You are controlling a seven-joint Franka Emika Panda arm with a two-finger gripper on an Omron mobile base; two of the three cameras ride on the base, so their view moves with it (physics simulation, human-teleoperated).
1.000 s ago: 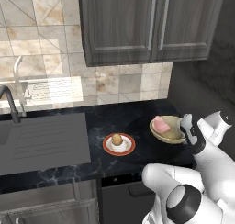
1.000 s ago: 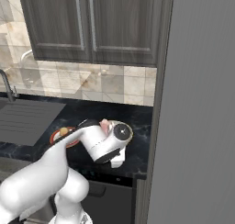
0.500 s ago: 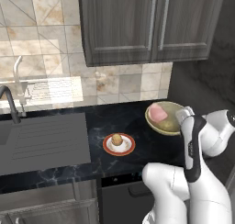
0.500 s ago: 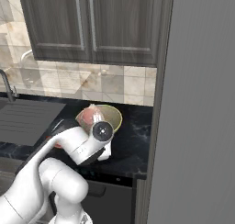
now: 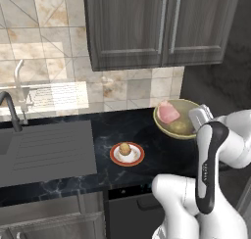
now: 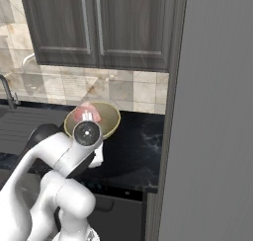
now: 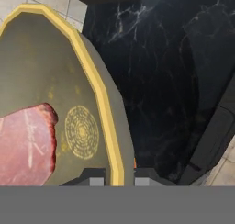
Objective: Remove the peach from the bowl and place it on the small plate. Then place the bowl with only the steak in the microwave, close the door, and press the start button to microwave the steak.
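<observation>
Black marble counter (image 5: pixel 147 130), pincer (image 7: pixel 118 178) gripping bowl (image 5: pixel 182 128) rim, steak (image 5: pixel 167 111) inside, no readable writing

Matt olive bowl (image 7: pixel 50 76); glossy black marble counter (image 5: pixel 147 135); wood-grain cabinets (image 5: pixel 157 27).

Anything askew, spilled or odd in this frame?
The bowl is tipped, held up off the counter by its rim in the end effector, and the steak lies against its lower side. Nothing has spilled. The peach sits centred on the small plate.
</observation>
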